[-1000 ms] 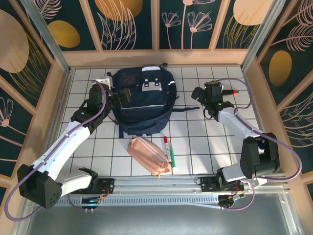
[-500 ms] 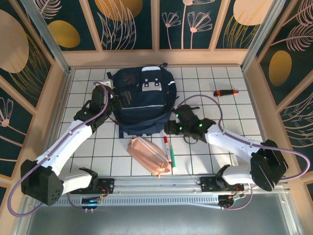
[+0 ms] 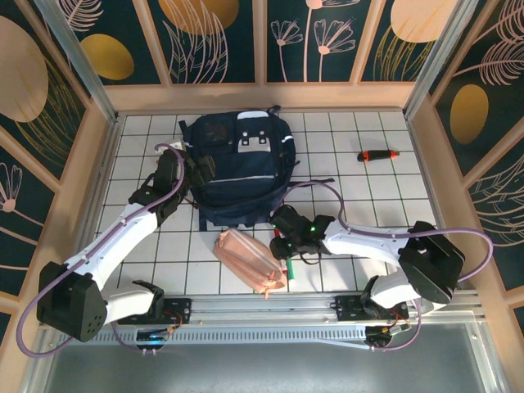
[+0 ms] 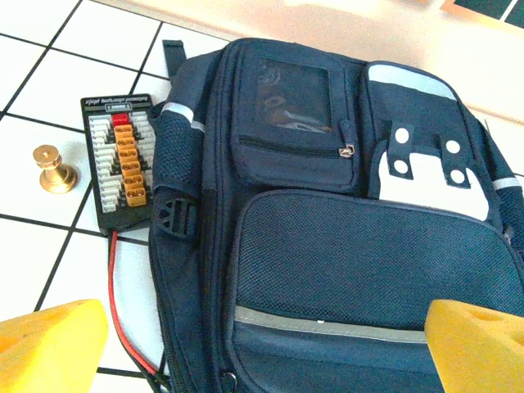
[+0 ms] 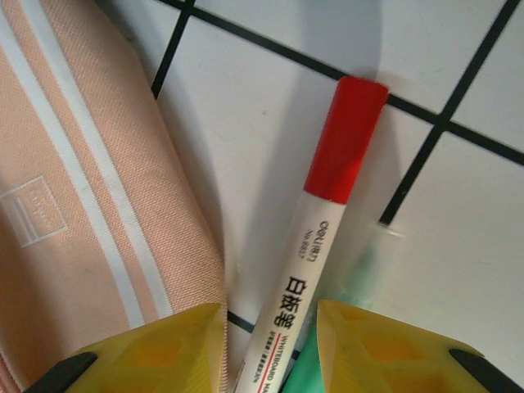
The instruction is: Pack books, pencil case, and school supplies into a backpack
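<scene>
Right end effector [image 3: 282, 244] is down low at the lower middle of the overhead view, nose to the desk [image 3: 360, 205], with its yellow fingers [image 5: 155, 348] planted either side of the marker pen [image 5: 327, 196]. From its wrist camera a sliver of gap shows on both sides of the pen's white barrel, so it's released, straddling rather than pinching. The pen lies on the white tiles with its red cap toward the top of that close view, and from above the green pen beside it pokes out below the fingers. Just left of it, right alongside, is the salmon-pink pencil case [image 3: 250, 259], lying slantwise across the tiles near the bottom of the overhead frame. Left end effector [image 4: 264, 348] hangs at the left flank of the backpack [image 3: 241, 164], fingers spread wide and holding nothing; its own camera looks over the front pockets, a mesh panel and a pale reflective strip. The backpack lies flat in the upper middle of the desk, front pockets facing up. Against its left side, in the left of that wrist view, sit a small black card with orange pieces [image 4: 121, 168], a red wire [image 4: 119, 303] trailing from it, and a little brass knob [image 4: 54, 169]. At the upper right of the overhead frame, well apart from everything, lies a red-and-black handled tool [image 3: 378, 155].
</scene>
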Tool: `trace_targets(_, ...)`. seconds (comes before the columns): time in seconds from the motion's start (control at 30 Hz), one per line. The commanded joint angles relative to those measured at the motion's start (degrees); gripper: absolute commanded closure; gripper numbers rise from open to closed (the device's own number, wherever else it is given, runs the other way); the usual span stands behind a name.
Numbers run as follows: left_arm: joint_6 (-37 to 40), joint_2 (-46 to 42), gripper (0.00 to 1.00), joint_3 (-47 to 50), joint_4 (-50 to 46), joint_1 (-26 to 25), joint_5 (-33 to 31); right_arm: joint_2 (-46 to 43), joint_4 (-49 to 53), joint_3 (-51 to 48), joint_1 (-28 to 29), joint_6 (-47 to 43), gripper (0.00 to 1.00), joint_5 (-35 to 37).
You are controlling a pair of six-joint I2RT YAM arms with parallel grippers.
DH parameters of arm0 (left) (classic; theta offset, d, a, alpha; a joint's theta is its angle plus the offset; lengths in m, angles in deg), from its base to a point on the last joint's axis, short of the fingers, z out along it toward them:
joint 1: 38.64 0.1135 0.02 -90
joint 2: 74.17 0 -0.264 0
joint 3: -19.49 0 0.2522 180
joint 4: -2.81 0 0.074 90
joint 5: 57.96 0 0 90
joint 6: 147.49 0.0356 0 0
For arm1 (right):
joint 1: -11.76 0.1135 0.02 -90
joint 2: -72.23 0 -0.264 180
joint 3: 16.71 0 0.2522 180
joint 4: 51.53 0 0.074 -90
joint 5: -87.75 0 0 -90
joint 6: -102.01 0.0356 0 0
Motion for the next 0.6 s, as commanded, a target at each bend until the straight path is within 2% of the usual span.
trace_targets(0.0,-1.0,0.4,0.01,-0.1,1.9,0.3,0.8,-2.4,-1.0,0.0,-0.6,0.0,0.64,2.3)
trace_targets(0.07,-0.4,1.2,0.02,-0.1,1.6,0.3,2.8,-3.2,-0.7,0.2,-2.1,0.0,0.62,1.4)
trace_targets(0.13,1.7,2.0,0.06,0.3,3.5,0.3,9.0,-4.2,-1.0,1.2,-6.7,-0.4,0.61,-1.6)
trace_targets(0.2,3.0,3.6,0.1,0.3,6.0,0.3,17.7,-5.3,-2.3,3.4,-14.4,-3.4,0.6,-5.9)
trace_targets(0.27,3.4,5.8,0.12,-0.9,7.0,0.3,23.5,-4.5,-3.7,7.5,-20.8,-8.9,0.57,-10.0)
trace_targets(0.37,6.1,12.0,0.17,-6.0,3.9,0.2,30.6,0.8,-5.2,15.1,-28.1,-18.0,0.55,-15.0)
trace_targets(0.43,7.2,17.2,0.18,-12.8,-2.8,0.2,31.2,5.0,-6.1,19.6,-31.2,-21.3,0.53,-16.7)
trace_targets(0.5,9.0,20.8,0.18,-17.4,-6.4,0.2,35.4,10.4,-5.0,25.7,-33.9,-20.4,0.53,-18.5)
trace_targets(0.57,9.5,21.5,0.2,-17.7,-6.1,0.2,37.0,14.6,-4.9,29.9,-35.6,-17.6,0.53,-20.6)
